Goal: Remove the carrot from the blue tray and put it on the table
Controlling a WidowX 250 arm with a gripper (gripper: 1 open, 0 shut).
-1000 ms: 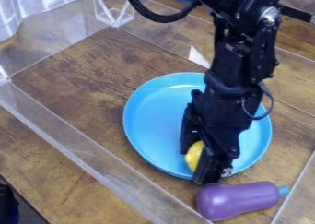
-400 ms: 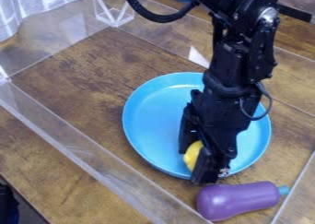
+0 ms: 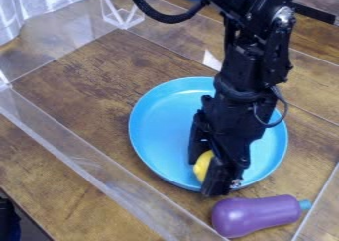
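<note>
Carrot [image 3: 203, 167] in tray [image 3: 159, 119], tray on table [image 3: 79, 78], eggplant [image 3: 255, 216] in front of tray, near the clear wall [image 3: 117, 173]

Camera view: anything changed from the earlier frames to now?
Slight shift only: the arm, with the jaws low over the blue tray, has edged a little toward the left of the picture, and the tray's rim has crept the same way. No visible grab or release. The yellow carrot remains at the jaws, over the tray; the purple eggplant looks unmoved on the table.

One blue tray [image 3: 157, 120], one eggplant [image 3: 252, 216], apparently one carrot [image 3: 203, 166]
</note>
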